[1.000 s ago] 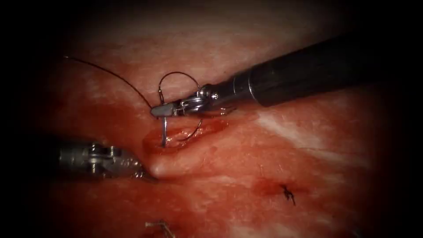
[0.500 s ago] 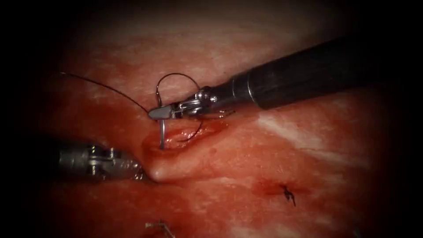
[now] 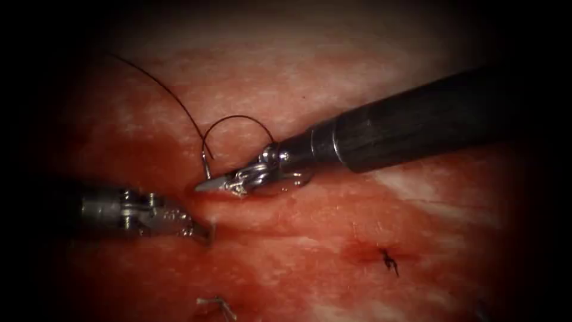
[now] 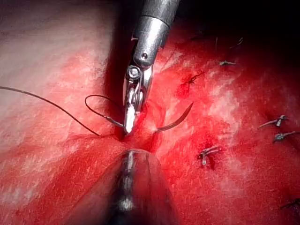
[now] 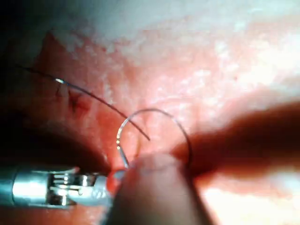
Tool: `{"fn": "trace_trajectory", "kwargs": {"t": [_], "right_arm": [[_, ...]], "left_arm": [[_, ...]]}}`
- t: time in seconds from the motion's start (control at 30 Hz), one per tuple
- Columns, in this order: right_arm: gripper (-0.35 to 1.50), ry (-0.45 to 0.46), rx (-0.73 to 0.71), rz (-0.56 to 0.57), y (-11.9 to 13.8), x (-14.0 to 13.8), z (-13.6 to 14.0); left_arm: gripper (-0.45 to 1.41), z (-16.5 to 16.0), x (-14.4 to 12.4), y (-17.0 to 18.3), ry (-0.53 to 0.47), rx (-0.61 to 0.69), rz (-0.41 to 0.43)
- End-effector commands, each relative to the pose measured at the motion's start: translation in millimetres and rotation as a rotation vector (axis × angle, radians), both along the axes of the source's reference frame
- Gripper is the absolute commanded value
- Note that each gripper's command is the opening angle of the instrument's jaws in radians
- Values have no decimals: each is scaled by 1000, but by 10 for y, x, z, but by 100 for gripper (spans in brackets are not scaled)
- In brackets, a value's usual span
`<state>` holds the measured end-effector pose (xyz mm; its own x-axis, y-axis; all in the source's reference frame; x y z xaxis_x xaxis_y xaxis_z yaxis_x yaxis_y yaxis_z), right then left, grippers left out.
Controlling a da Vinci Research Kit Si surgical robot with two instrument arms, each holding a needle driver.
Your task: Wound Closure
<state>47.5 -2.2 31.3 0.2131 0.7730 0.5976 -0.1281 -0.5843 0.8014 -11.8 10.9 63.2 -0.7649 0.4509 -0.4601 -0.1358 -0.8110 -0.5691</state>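
My right tool (image 3: 205, 185) (image 4: 128, 125) comes in from the right, its jaws shut on the curved needle (image 3: 207, 169) near the tail end. The needle is in the tissue (image 3: 333, 209) at the left end of the cut (image 3: 271, 182). In the left wrist view its pointed end (image 4: 177, 120) rises free of the tissue past the jaws. Dark thread (image 3: 235, 117) (image 5: 154, 111) loops from the needle's tail over the right tool and runs off to the upper left. My left tool (image 3: 202, 234) (image 5: 105, 182) lies low on the left, shut on the tissue edge just below the cut.
An older stitch knot (image 3: 388, 261) sits to the lower right of the cut, and cut thread ends (image 3: 217, 305) lie near the bottom edge. Several more tied stitches (image 4: 207, 153) dot the tissue. Red fluid (image 3: 149, 155) wets the tissue around the cut.
My right tool dropped down and left, turning the needle further into the tissue. The thread loop followed it. The raised tissue lip by the left tool has flattened, and that tool shifted slightly right.
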Motion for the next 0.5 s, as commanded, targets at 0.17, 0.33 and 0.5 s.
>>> {"fn": "trace_trajectory", "kwargs": {"t": [0.17,0.33,0.5], "right_arm": [[96,25,-115,90,12,4,12],[126,17,-244,135,24,-2,25],[130,-3,-408,176,42,-20,39]], "left_arm": [[-33,3,-4,-7,2,5,3],[-27,-2,-4,-7,2,7,3],[-8,-9,-1,-12,0,8,6]]}}
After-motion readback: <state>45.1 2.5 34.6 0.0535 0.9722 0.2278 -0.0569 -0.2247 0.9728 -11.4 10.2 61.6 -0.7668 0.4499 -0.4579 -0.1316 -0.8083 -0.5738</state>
